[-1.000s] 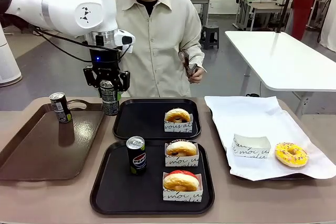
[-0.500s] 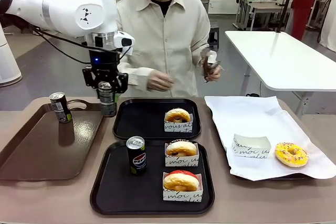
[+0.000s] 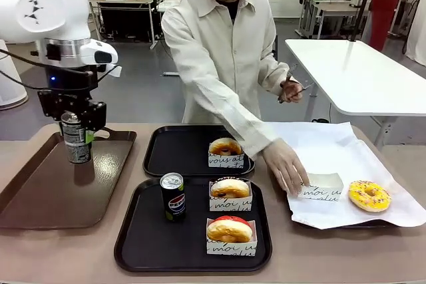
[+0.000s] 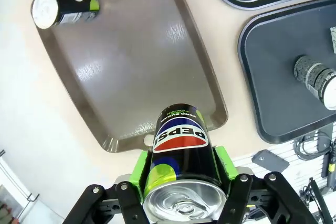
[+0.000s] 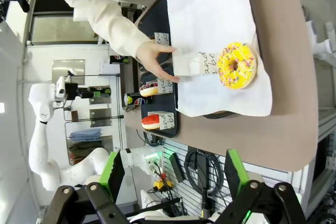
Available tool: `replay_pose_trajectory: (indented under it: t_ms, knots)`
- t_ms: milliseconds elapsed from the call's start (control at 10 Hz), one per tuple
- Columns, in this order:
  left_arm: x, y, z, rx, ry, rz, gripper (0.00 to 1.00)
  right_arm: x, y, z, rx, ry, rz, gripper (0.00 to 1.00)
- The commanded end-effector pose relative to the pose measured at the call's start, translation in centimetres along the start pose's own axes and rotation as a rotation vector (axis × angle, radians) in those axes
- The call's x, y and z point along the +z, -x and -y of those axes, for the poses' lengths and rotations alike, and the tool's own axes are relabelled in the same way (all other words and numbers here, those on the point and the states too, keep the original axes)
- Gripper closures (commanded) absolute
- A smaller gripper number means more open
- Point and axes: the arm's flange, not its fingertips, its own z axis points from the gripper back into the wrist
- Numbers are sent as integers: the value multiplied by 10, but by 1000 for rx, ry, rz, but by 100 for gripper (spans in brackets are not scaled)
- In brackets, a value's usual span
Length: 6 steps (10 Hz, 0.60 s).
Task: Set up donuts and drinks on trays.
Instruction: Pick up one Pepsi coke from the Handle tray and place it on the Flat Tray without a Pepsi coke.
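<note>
My left gripper [image 3: 76, 128] is shut on a dark soda can [image 3: 76, 142] and holds it just over the glossy brown tray [image 3: 40, 191]. In the left wrist view the held can [image 4: 181, 156] sits between the green pads of that gripper [image 4: 182, 179], and a second can [image 4: 63, 9] stands at the brown tray's far corner. The near black tray [image 3: 143, 244] carries a can [image 3: 172, 196] and two boxed donuts [image 3: 229, 194] [image 3: 229, 231]. The far black tray [image 3: 173, 154] has one boxed donut [image 3: 225, 151]. My right gripper [image 5: 170, 182] is open, high above the table.
A person leans over the table with one hand [image 3: 287, 167] on an empty white box [image 3: 323, 186]. A yellow sprinkled donut [image 3: 369, 195] lies beside it on the white paper [image 3: 313, 144]. The other hand holds tongs [image 3: 293, 88].
My left arm has carried the can leftward, from beside the far black tray to over the brown tray. The person has bent forward and reached down to the empty white box.
</note>
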Motion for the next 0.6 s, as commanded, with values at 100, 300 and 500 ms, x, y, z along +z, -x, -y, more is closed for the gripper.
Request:
replay_pose_trajectory:
  t_ms: [100, 300, 500]
  knots:
    - [-2, 5, 2, 19, 27, 68, 40, 1, -1, 0, 9, -20, 8, 0]
    - [2, 1, -6, 79, 34, 90, 40, 1, -1, 0, 9, -20, 8, 0]
    - [1, 1, 0, 17, 14, 41, 40, 1, -1, 0, 9, -20, 8, 0]
